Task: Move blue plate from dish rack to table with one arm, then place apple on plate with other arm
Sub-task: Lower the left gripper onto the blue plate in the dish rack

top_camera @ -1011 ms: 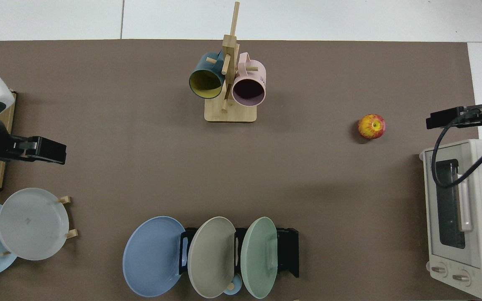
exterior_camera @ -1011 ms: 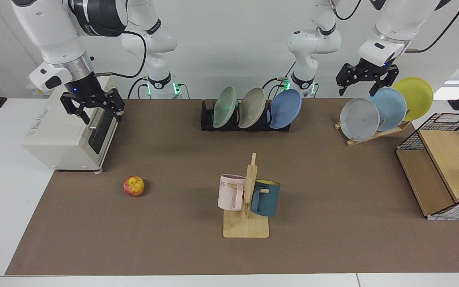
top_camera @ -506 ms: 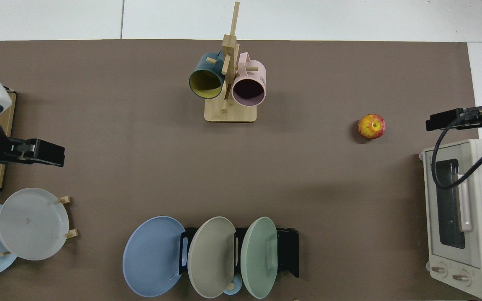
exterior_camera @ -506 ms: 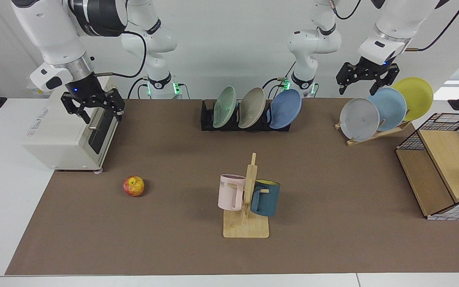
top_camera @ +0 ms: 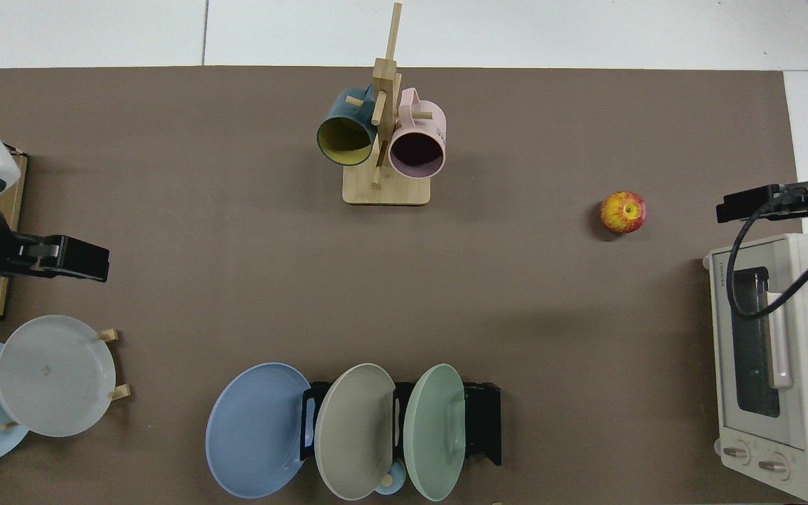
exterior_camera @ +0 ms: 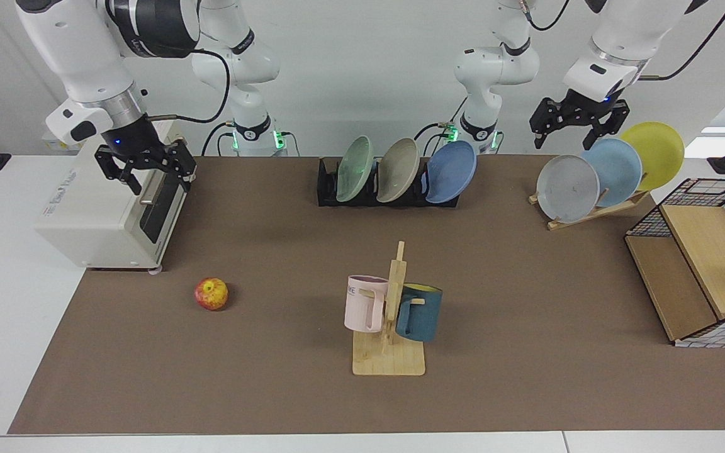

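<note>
**Blue plate in the rack, apple alone on the mat**

Nearest the facing camera stands a pale wooden mug tree (exterior_camera: 389,340) with a pink mug (exterior_camera: 364,303) and a dark teal mug (exterior_camera: 420,313) hung on it. Beside it, well apart, the small red-and-yellow apple (exterior_camera: 211,294) lies on the brown mat of the white table (exterior_camera: 526,352). Farther back, the low black slotted dish rack (exterior_camera: 328,184) holds three plates on edge: a pale green plate (exterior_camera: 355,168), a beige plate (exterior_camera: 397,170) and the round matte periwinkle-blue plate (exterior_camera: 450,171) at its end. The right gripper (exterior_camera: 146,168) hovers over the front of a cream toaster oven (exterior_camera: 107,211), fingers spread wide and empty. The left gripper (exterior_camera: 578,121) hangs high up, off to the side of a slanted wooden stand (exterior_camera: 595,211) bearing grey, sky-blue and yellow plates, its fingers likewise apart and empty.
</note>
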{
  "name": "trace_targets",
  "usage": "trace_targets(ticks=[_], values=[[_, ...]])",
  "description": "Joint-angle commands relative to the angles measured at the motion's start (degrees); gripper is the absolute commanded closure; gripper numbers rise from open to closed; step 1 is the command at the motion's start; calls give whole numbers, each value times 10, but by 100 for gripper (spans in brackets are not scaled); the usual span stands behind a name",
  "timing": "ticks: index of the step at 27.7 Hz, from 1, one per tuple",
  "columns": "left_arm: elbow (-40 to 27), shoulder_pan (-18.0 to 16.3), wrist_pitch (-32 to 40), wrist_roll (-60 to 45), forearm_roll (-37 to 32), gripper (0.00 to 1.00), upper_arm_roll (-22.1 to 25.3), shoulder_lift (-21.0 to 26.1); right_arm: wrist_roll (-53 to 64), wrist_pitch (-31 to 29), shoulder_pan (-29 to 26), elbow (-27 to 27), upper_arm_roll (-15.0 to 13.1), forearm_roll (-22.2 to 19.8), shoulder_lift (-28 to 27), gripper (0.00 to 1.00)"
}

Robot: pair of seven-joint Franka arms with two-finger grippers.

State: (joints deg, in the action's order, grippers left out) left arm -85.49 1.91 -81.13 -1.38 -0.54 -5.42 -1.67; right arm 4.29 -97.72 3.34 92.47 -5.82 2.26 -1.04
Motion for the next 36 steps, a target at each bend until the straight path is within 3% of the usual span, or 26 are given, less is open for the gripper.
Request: trace_targets(ticks=[1,17,36], values=[[-28,6,2,-5,-2,0,7,-24,-15,4,-6,17,5,-3,17,0],[-81,6,-10,2,8,0,8,-54,-15,7,-6,17,5,-8,17,0],[-295,15,-112,1,75,0,-27,-161,-14,17,-8,19,5,-6,18,0]])
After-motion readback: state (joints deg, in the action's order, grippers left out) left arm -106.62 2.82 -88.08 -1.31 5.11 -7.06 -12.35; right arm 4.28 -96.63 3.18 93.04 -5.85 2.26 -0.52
